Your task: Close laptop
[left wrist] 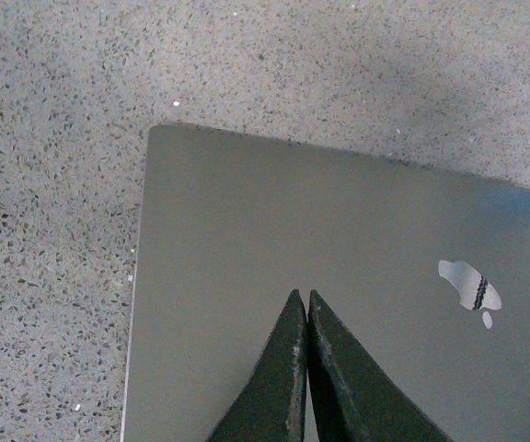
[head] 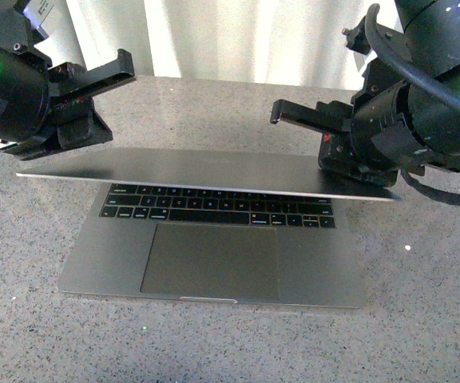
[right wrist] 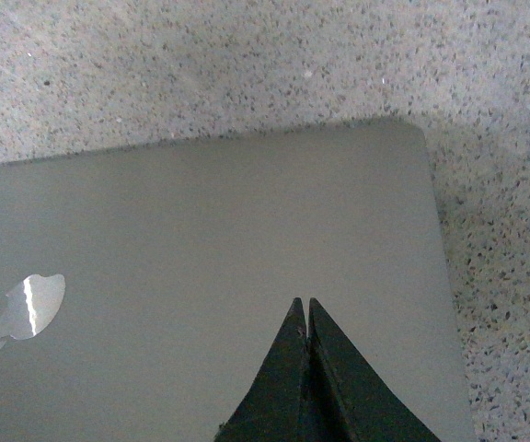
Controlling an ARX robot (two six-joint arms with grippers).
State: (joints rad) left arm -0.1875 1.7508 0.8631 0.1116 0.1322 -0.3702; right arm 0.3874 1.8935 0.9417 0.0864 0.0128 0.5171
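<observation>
Both grippers have their fingers pressed together with no gap, and neither holds anything. In the front view the left gripper (head: 120, 64) sits at the upper left of the frame, above the left end of the laptop's lid (head: 214, 169). The right gripper (head: 281, 112) is at the upper right, its black body low against the lid's right end. I cannot tell whether either one actually touches the metal.

The laptop (head: 318, 271) lies in the middle of the frame on a speckled grey table (head: 426, 319). Its base is flat, with the trackpad (head: 210, 262) nearest the lower edge. The lid is tilted partway down over the base, still at a slant, so only its thin front edge and grey back face show. The black keyboard (head: 214, 207) is still visible beneath that edge.

Each wrist view shows closed fingertips, left (left wrist: 300, 304) and right (right wrist: 303, 311), over the lid's smooth back. The pale apple logo (left wrist: 470, 284) (right wrist: 26, 308) lies to one side, and a rounded lid corner sits close to the table.
</observation>
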